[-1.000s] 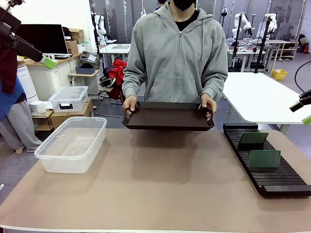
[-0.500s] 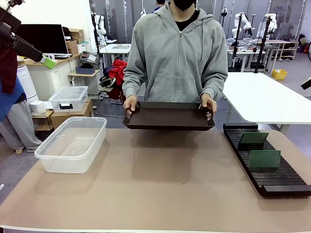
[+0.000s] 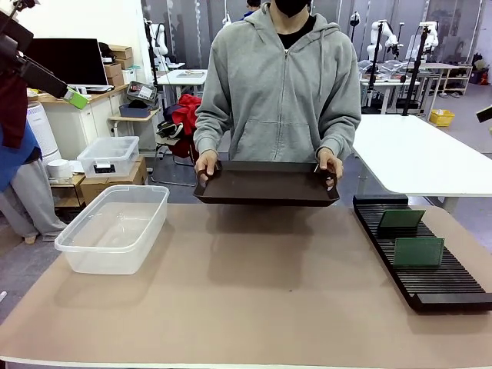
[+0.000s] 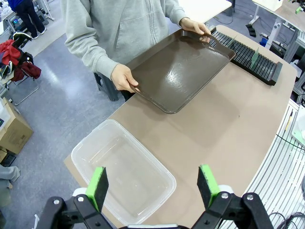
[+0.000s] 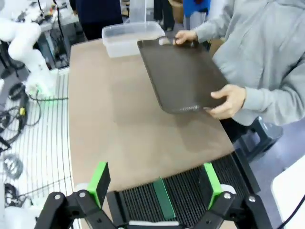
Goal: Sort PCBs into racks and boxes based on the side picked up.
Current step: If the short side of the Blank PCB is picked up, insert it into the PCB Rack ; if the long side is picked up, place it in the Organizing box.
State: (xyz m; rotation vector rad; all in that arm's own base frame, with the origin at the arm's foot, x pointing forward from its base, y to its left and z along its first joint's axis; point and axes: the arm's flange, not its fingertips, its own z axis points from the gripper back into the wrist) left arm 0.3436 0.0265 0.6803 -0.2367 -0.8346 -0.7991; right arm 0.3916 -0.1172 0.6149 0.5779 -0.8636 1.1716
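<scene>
Since one second ago, the right arm is retreating: its green pads, then visible at the right edge of the front view, are now gone from there, while the person and the dark brown tray [image 3: 265,184] are staying as they were.

Both PCBs are standing upright in the black rack [image 3: 453,288] at the lower right of the front view, the first PCB [image 3: 400,219] higher in the frame and the second PCB [image 3: 418,252] below it, well apart. The clear tub [image 3: 115,228] at the left is holding nothing. The tray, which the person's hand [image 3: 205,164] is gripping at its end, looks bare.

The left gripper [image 4: 155,186] is hanging with jaws wide apart above the tub. The right gripper [image 5: 155,186] is also spread wide, empty, above the rack.

I judge that no board is waiting to be picked. The arms are doing well by keeping high and apart, away from the tray, until new boards are offered.
</scene>
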